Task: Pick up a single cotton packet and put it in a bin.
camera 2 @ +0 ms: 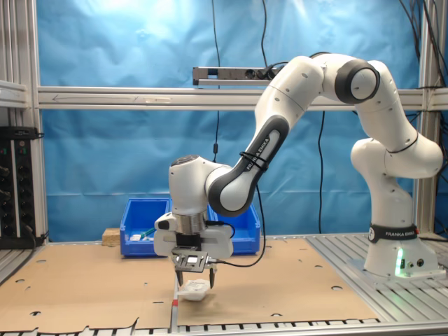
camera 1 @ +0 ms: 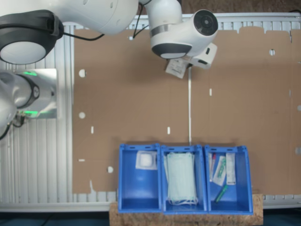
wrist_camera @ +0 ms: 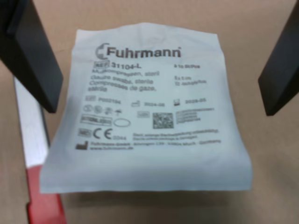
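Observation:
A square white cotton packet (wrist_camera: 147, 116) with dark print lies flat on the brown cardboard. My gripper (wrist_camera: 154, 93) hangs just above it, open, with one dark finger (wrist_camera: 32, 60) on each side and neither touching it. In the second exterior view the gripper (camera 2: 194, 278) is low over the packet (camera 2: 194, 290) near the cardboard's front edge. In the first exterior view the packet (camera 1: 176, 68) peeks out from under the arm's hand (camera 1: 186, 33). Three blue bins (camera 1: 139, 197) stand in a row.
One end bin holds another small white packet (camera 1: 146, 160), the middle bin (camera 1: 162, 188) pale-green masks (camera 1: 181, 181), and the other end bin (camera 1: 247, 188) long narrow packets (camera 1: 220, 170). A white and red strip (wrist_camera: 32, 149) runs beside the packet. The arm's base (camera 2: 395, 245) stands on the metal table.

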### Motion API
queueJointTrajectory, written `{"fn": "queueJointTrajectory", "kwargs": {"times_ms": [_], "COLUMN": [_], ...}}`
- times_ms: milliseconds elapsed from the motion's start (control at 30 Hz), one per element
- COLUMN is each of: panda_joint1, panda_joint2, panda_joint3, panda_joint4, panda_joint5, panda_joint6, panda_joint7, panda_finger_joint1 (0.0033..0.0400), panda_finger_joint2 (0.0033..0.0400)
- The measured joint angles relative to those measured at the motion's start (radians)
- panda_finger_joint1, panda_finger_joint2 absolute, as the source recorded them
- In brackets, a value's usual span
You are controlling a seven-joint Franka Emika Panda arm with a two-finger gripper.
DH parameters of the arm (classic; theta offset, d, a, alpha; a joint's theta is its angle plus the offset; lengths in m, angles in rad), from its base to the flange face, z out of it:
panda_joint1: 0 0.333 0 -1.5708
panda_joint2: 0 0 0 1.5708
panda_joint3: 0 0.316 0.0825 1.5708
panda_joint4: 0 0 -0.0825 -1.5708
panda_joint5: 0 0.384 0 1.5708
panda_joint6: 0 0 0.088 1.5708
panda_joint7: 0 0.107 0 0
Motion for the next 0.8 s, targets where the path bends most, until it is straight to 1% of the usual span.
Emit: {"fn": "queueJointTrajectory", "kwargs": {"times_ms": [800], "panda_joint1": [0.002], "panda_joint2": [0.014], "panda_joint3": [-0.015], "panda_joint4": [0.009], "panda_joint5": [0.0], "panda_joint6": [0.022], "panda_joint7": [0.0], "panda_finger_joint1": [0.04], "panda_finger_joint2": [0.04]}}
